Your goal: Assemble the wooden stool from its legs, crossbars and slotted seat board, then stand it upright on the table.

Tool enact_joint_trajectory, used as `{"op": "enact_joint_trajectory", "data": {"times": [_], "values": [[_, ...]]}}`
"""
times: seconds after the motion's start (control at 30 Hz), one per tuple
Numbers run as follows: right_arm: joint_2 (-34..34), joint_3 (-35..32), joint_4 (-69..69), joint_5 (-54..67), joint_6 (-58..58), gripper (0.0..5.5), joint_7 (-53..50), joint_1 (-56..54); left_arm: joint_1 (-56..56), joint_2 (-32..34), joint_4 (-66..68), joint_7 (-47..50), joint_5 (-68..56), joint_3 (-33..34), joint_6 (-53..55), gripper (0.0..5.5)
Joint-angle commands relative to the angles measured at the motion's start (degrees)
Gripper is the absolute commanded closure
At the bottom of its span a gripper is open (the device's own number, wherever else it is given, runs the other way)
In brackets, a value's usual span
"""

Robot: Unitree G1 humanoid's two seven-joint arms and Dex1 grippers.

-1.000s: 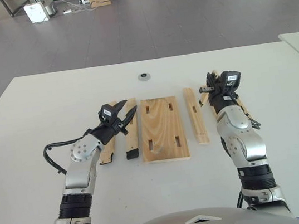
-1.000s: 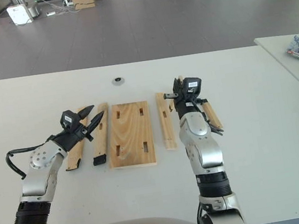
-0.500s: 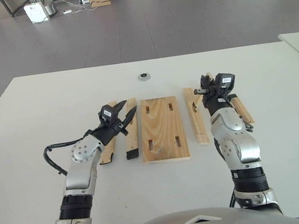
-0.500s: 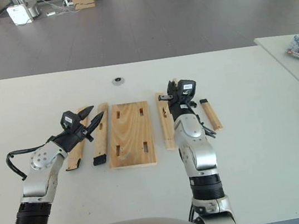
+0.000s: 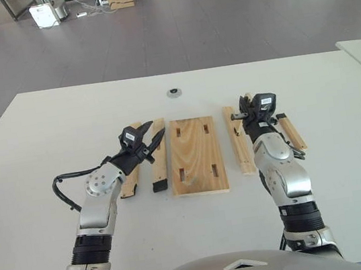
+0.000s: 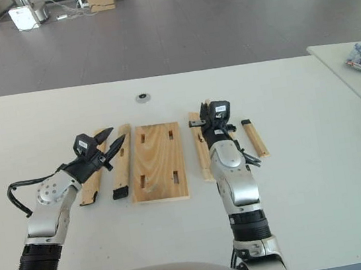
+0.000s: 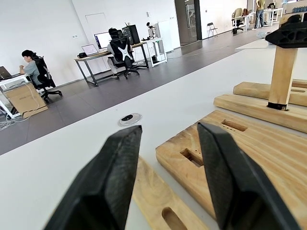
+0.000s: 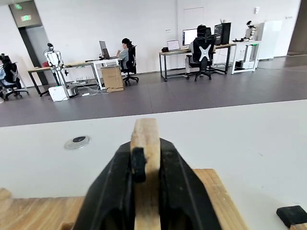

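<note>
we are early in the build: nothing is joined yet to the slotted seat board (image 5: 198, 154), which lies flat mid-table (image 5: 63, 125), slots up. our right gripper (image 8: 145, 163) is clamped on a short wooden piece (image 7: 282, 72), holding it upright on the bar (image 5: 239, 148) just right of the board; whether its end sits in a slot we cannot tell. our left gripper (image 5: 152, 130) hangs empty, jaws apart, above the inner left piece (image 5: 158, 153), with the outer left piece (image 5: 131, 177) beside it. a last piece (image 5: 292, 133) lies nearer the right edge. every joint, and standing the stool up, is left to do.
</note>
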Motion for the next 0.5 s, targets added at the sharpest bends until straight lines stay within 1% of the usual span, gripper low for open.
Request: {"op": "enact_joint_trajectory", "data": {"times": [0.03, 0.17, 0.23, 0.5], "values": [[-1.18, 0.68, 4.75, -0.73, -1.06, 5.09, 2.75, 3.9, 0.1, 0.08, -0.59, 0.06, 0.74, -0.11, -0.88, 3.38], [-1.05, -1.2, 9.95, 1.71, -8.86, 5.09, 6.91, 7.05, 0.43, 0.48, -0.94, -0.28, 0.48, 0.15, -1.11, 3.38], [-1.31, -1.43, 11.3, 2.16, -10.93, 5.09, 8.57, 7.46, 0.51, 0.69, -0.95, -0.33, 0.42, 0.44, -1.27, 3.38], [-4.13, 1.0, 12.57, -1.89, -9.33, 5.09, 9.63, 7.5, 0.3, 0.48, -0.71, -0.15, 0.57, 0.36, -1.84, 3.38]]}}
